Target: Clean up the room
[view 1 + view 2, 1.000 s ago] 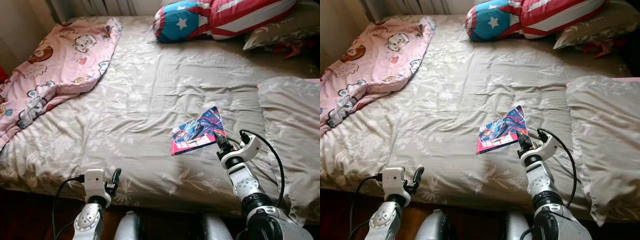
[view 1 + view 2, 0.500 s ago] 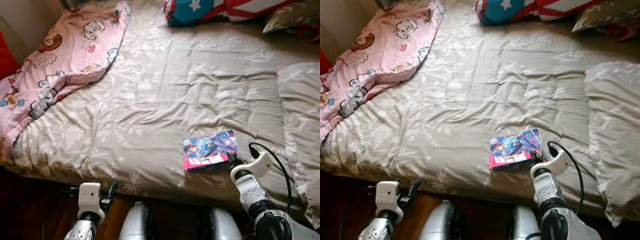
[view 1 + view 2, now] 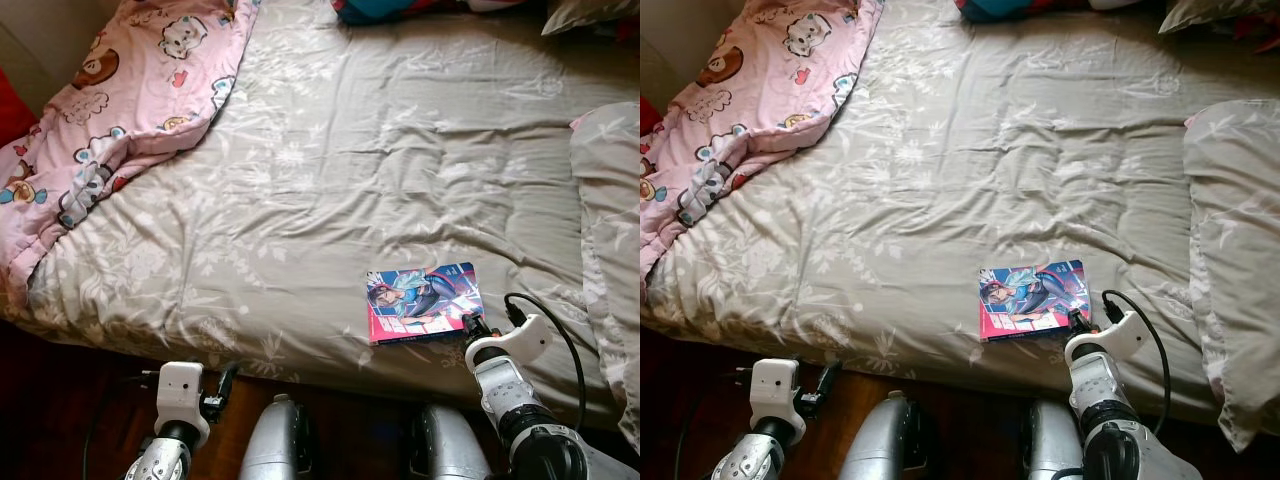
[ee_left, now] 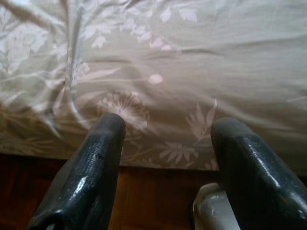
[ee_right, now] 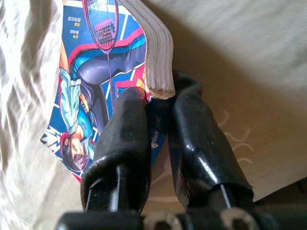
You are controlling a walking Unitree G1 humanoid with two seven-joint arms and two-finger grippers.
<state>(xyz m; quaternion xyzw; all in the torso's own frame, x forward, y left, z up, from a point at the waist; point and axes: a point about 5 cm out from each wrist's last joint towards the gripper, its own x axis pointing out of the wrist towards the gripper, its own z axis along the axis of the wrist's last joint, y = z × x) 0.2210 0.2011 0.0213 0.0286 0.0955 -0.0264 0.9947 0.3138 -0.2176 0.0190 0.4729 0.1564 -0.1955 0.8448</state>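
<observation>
Grey floral bedspread [image 3: 330, 180] fills the scene, pink cartoon blanket [image 3: 110, 110] bunched at ten o'clock. Right gripper [image 5: 158, 124] has the comic book [image 3: 424, 302] pinched by its corner at five o'clock near the bed edge, the book still resting on the bed. Left gripper [image 4: 165, 143] hangs spread at seven o'clock, holding nothing.

book [image 3: 424, 301]: glossy paper cover | bedspread [image 3: 330, 170]: matt cloth | right tool [image 5: 156, 110]: glossy black fingers

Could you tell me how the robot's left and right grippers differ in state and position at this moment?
The right gripper is shut on the corner of the comic book on the bed; the left gripper is open and holds nothing. The right reaches over the bed; the left hangs low by its edge. Both have black fingers.
</observation>
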